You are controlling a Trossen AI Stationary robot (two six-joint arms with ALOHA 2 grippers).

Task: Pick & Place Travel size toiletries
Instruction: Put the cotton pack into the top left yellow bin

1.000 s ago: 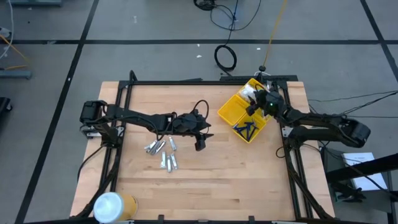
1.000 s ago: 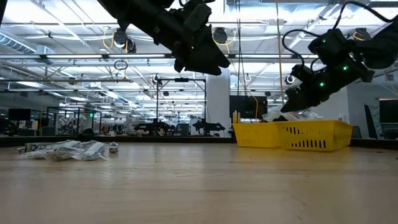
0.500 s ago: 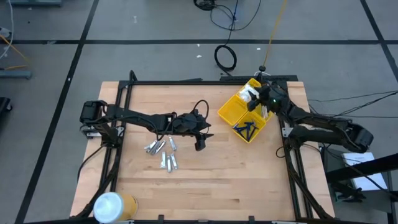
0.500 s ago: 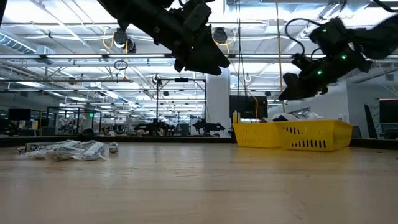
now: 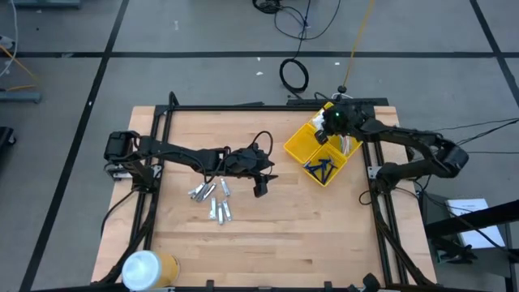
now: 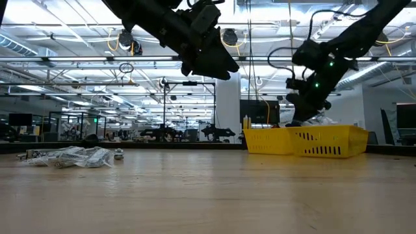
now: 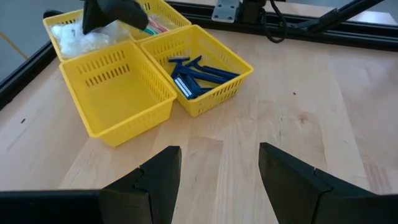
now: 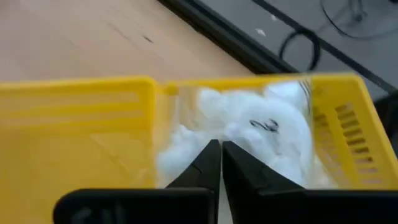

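1. The toiletries lie in two groups: silvery tubes and packets [image 5: 212,200] loose on the table [image 5: 268,235], and others sorted in the yellow bin [image 5: 302,151].
2. The loose pile lies just below and to the left-arm side of the left gripper [image 5: 261,183] in the high view; in the low view it shows as a low heap [image 6: 71,156] on the wood, well apart from the bin [image 6: 312,141].
3. White packets [image 8: 249,134] fill the bin's far corner cell, directly beneath the right gripper [image 8: 221,158], whose fingers are pressed together with nothing between them.
4. Dark blue pieces [image 7: 198,70] lie in another cell, diagonally across from the one under the right gripper; the cell nearest the left gripper holds nothing visible.
5. The right gripper [image 5: 331,123] hangs over the bin's back corner, above the rim in the low view [image 6: 300,110].
6. The left gripper [image 7: 217,171] hovers above mid-table, fingers spread apart and holding nothing, facing the bin [image 7: 118,93].
7. A white-and-yellow cylinder [image 5: 147,268] lies at the table's front corner, far from both grippers.
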